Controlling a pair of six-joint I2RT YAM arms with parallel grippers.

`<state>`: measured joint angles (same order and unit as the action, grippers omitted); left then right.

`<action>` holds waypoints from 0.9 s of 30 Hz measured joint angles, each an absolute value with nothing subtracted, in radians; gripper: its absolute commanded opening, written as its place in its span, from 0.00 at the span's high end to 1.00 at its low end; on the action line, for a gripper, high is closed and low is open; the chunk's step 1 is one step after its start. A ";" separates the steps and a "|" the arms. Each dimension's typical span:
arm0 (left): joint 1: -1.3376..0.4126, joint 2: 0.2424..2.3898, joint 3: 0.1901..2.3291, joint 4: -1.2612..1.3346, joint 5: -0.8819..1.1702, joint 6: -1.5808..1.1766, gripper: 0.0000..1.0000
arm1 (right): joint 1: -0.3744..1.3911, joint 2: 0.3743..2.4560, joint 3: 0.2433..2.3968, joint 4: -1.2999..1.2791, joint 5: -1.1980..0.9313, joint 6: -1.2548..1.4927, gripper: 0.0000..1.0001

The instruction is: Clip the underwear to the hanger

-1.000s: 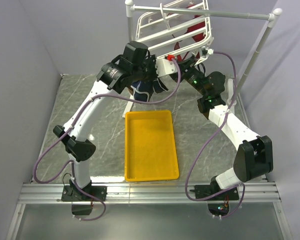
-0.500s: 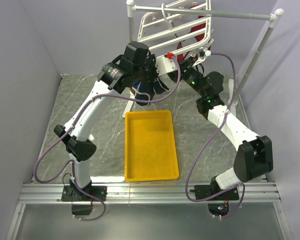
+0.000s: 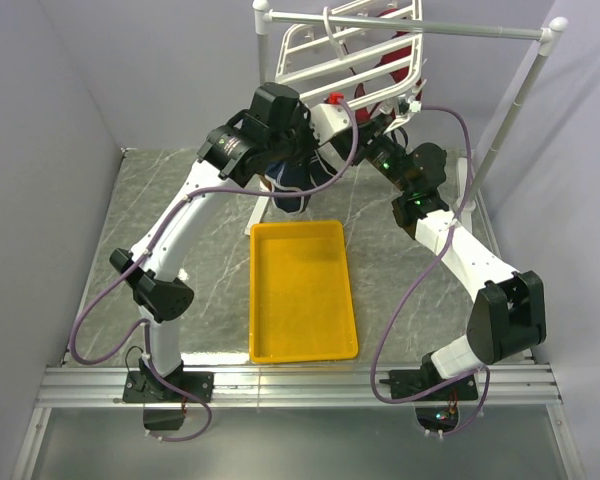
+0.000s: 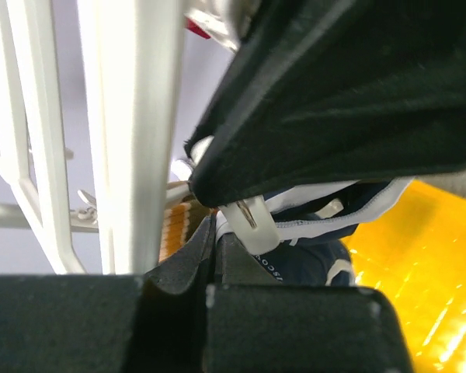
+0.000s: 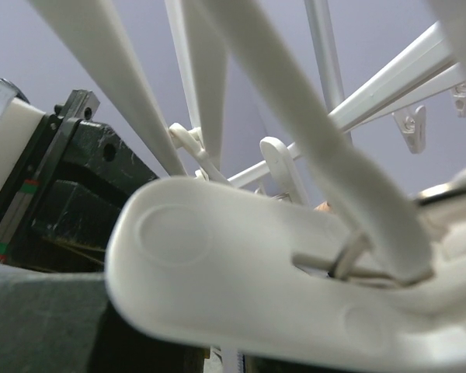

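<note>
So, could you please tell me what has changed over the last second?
The left claw, shut on the underwear, has turned slightly near the bars of the hanger. Nothing was newly taken hold of or let go. The right arm and the yellow tray stayed where they were.

Table [image 3: 215, 300]: grey marbled top, level, walled on the left and rear. One yellow tray [image 3: 300, 290] lies flat on it, at centre, long side running front to back, its near end close to the front edge. Stand [image 3: 520, 85]: white poles come down at the rear of the table; feet hidden behind the arms. Metal rail [image 3: 300, 385] runs along the near edge and carries both arm bases, left base [image 3: 165, 385] and right base [image 3: 430, 385], well apart.
</note>
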<state>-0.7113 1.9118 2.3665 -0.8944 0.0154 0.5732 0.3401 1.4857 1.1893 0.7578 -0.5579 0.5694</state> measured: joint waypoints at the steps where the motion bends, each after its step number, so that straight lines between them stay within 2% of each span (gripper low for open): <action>1: -0.711 1.912 2.366 -0.892 0.010 0.554 1.00 | 0.340 1.486 1.189 0.758 -0.558 0.569 1.00; 14: -0.711 1.913 2.366 -0.897 -0.015 0.344 1.00 | 0.347 1.488 1.189 0.758 -0.566 0.514 1.00; 27: -0.702 1.832 2.291 -0.856 0.038 0.320 1.00 | 0.361 1.488 1.189 0.776 -0.588 0.427 1.00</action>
<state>-0.7017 1.8324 2.2906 -0.8558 0.0383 0.3202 0.3607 1.4876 1.1893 0.7757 -0.5880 0.4274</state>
